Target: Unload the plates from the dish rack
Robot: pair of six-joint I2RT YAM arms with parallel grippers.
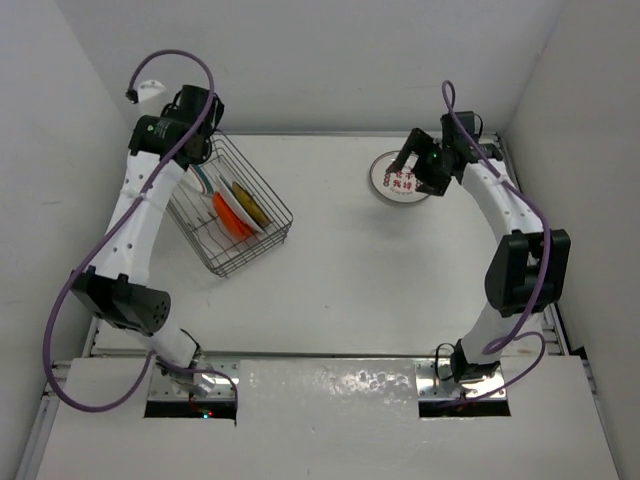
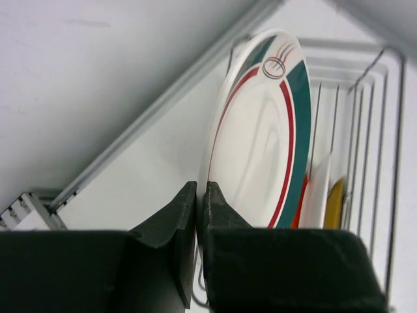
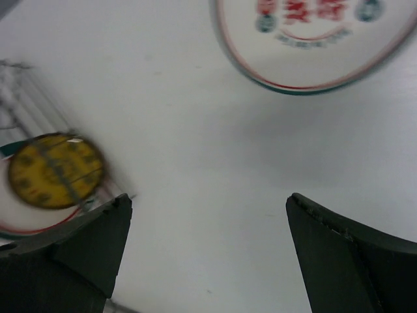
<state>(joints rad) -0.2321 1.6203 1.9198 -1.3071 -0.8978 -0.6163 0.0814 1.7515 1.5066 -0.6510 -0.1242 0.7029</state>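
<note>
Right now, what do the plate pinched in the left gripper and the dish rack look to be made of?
The teal-and-red-rimmed plate: probably glazed ceramic, though melamine is possible. Its white face is smooth and glossy, with soft reflections. The dish rack: thin metal wire that looks like bare steel, judging by its slim, evenly bent silvery-grey rods.

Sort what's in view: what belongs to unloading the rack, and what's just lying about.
Job: dish rack; teal-rimmed plate, pinched by the left gripper; orange plate and yellow plate in the rack; red-marked plate on the table, near the open right gripper.
Just there: purple cables.
</note>
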